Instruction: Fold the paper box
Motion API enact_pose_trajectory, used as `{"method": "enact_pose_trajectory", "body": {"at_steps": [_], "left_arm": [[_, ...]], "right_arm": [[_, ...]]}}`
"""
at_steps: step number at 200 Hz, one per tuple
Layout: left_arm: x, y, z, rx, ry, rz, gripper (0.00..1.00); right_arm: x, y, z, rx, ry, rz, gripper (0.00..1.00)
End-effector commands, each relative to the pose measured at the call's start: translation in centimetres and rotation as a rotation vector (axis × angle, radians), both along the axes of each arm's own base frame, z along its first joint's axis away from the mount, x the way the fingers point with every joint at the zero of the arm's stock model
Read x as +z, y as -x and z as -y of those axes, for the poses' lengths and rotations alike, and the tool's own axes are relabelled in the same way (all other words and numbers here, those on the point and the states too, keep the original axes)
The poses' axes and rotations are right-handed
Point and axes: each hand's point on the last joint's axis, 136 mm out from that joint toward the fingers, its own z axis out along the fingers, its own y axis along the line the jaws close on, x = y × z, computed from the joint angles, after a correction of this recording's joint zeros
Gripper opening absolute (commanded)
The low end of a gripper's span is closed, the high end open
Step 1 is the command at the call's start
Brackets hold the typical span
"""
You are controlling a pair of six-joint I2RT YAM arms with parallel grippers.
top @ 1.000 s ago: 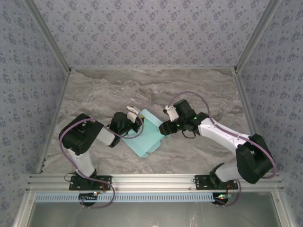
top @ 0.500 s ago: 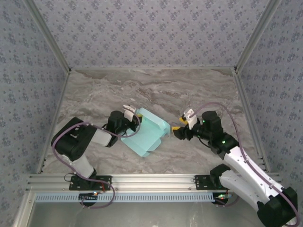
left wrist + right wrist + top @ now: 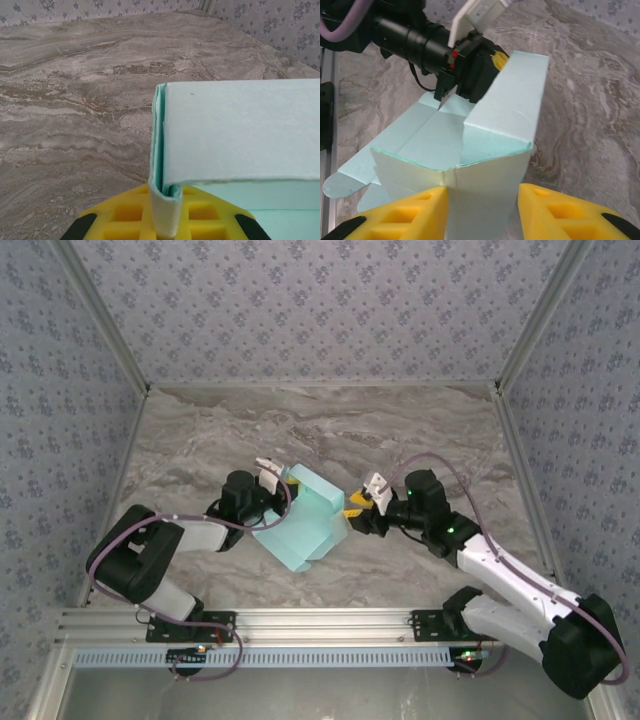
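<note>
Your left arm [image 3: 150, 552] and right arm [image 3: 505, 575] pair black joint housings with white shells and looping purple cables [image 3: 332, 32]; the left hand [image 3: 160, 220] and right hand [image 3: 481, 210] carry yellow gridded pads [image 3: 402, 215].

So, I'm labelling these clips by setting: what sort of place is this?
Likely a lab test cell, not a home: patterned panel walls enclose a marble-look tabletop, two robot arms are bolted to an aluminium rail, and a half-folded paper box sits between them.
</note>
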Motion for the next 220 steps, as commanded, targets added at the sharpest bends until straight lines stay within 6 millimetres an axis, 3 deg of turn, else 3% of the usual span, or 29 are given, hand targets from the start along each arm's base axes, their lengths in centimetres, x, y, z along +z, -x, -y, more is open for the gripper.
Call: {"method": "enact_pose_trajectory", "body": {"at_steps": [1,54,100,137,175,220], "left_arm": [[0.8,0.0,0.2,-0.007,0.026,0.003,0.00],[0.0,-1.2,-0.7,0.085,0.019,-0.037,0.00],[-1.4,-1.8,-1.7,0.160,-0.010,-0.064,0.00],[-1.6,-1.2,-1.0,0.110,-0.081,-0.006,0.00],[-2.5,-1.1,-1.6,0.112,-0.143,-0.003,0.00],[-1.9,-1.6,-2.6,0.153,-0.103,-0.053,0.00]], "right_arm": [[0.5,-0.7,-1.3,-0.023,-0.012,0.057,0.44],[-1.9,-4.1,-1.0,-0.305,-0.023,0.052,0.48],[-4.0,-4.3,-2.0,-0.295,0.014,0.022,0.51],[-4.1,-2.9,-3.3,-0.115,0.031,-0.026,0.55],[-3.9,-2.0,-2.1,-0.011,0.020,-0.125,0.62],[-3.5,-0.9,-0.7,0.019,0.008,-0.135,0.68]]}}
